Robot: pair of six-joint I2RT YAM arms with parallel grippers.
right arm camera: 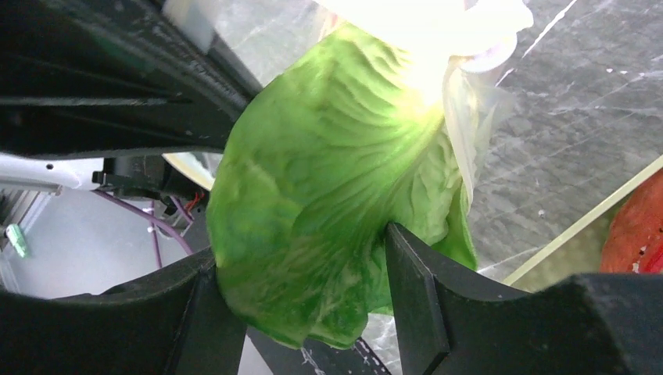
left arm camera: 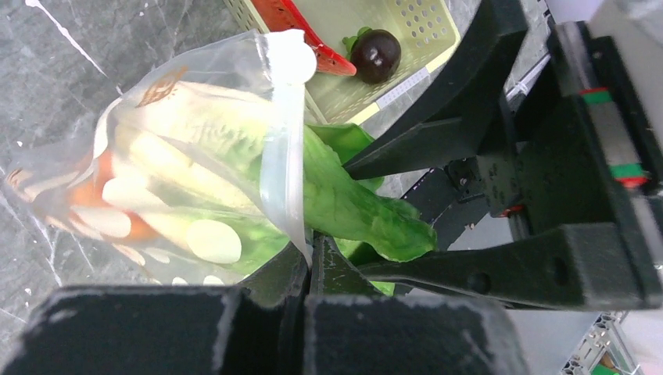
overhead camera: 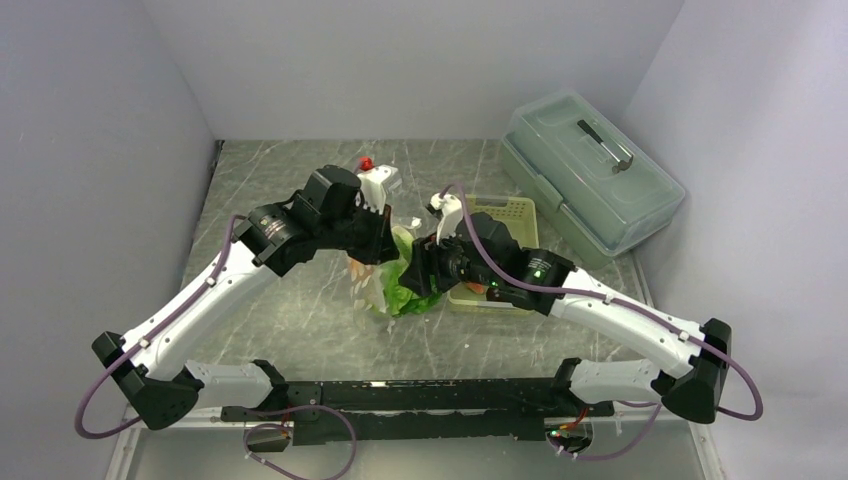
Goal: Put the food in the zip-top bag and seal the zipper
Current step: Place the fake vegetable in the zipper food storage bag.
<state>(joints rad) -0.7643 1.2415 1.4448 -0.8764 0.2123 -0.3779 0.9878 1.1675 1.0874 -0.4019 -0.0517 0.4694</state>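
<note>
Top: both arms meet just left of the pale green slotted basket (overhead camera: 515,210). Leafy green lettuce (overhead camera: 400,295) hangs at the basket's near-left corner, under the right gripper (overhead camera: 418,268). The left gripper (overhead camera: 378,240) is just left of that. A translucent lidded box (overhead camera: 590,175) sits well right of the basket.

Left wrist: the left gripper is clenched on the mouth edge of the zip-top bag (left arm camera: 180,156), beside the whitish zipper (left arm camera: 281,156). The bag is clear soft film, crumpled, with pale and orange shapes showing through. The lettuce is half in, and its glossy ribbed leaf sticks out toward the basket. The right gripper's black fingers (left arm camera: 438,141) straddle the leaf. In the basket are a dark maroon ball (left arm camera: 375,55), smooth and round, and a red-orange long piece (left arm camera: 301,27).

Right wrist: the right gripper is open around the lettuce, with matte black pads (right arm camera: 410,297) on both sides of the veined leaf. The leaf's far end is inside the bag mouth. The basket rim is at the right edge.
</note>
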